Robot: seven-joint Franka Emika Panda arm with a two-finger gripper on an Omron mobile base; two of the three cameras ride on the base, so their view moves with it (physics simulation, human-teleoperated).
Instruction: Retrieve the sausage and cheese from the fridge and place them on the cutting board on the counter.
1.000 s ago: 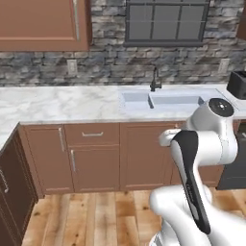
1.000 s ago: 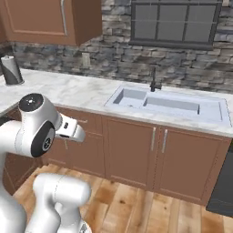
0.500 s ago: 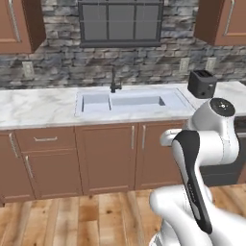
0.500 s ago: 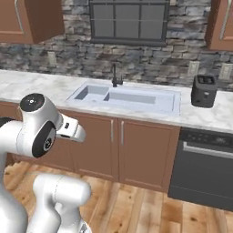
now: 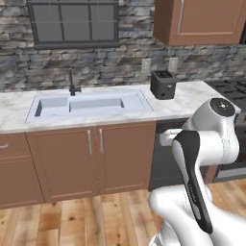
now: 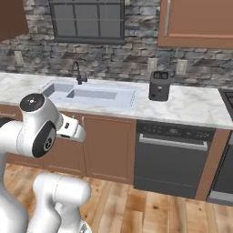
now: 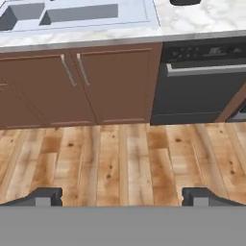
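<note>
Our claw (image 7: 122, 196) hangs with its jaws wide apart and empty, aimed at the wooden floor (image 7: 125, 158) before the sink (image 5: 86, 103). We cannot see the fridge from here; our guess is that it lies somewhere beyond the stove (image 5: 230, 89), right of the sink.
</note>
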